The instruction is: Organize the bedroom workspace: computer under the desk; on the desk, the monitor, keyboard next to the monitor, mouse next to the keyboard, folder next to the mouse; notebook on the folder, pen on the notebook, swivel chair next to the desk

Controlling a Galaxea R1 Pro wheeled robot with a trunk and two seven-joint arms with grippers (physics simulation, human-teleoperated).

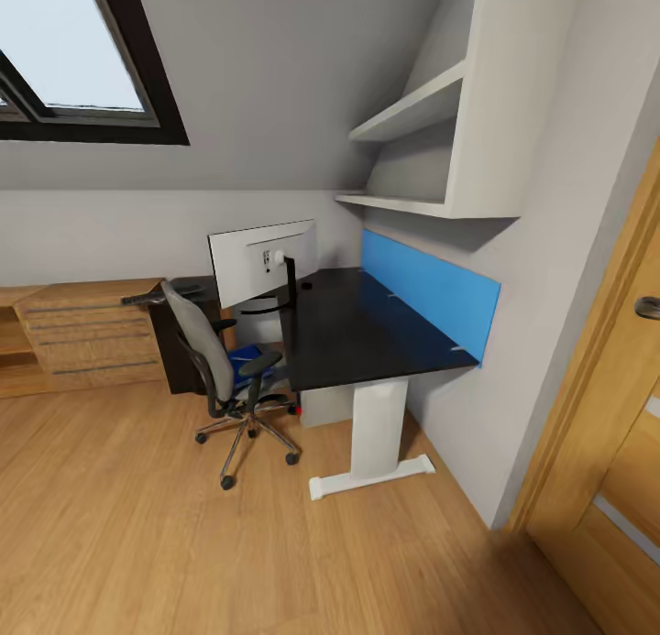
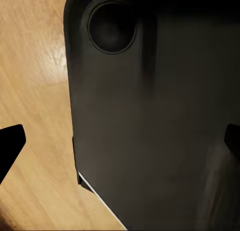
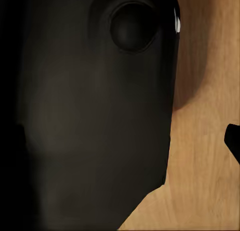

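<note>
- Black-topped L-shaped desk [image 1: 367, 328] with blue back panel at 2 o'clock, carrying the wide white-backed monitor [image 1: 263, 261].
- Grey swivel chair [image 1: 213, 365] at 9 o'clock of the desk — bright blue flat folder [image 1: 244, 367] on its seat.
- Left gripper [image 2: 120, 141] gaping; right gripper's state — cannot tell.

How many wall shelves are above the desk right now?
2: the upper shelf and the lower shelf, both mounted over the desk in the corner. More may sit above the picture's top edge.
</note>
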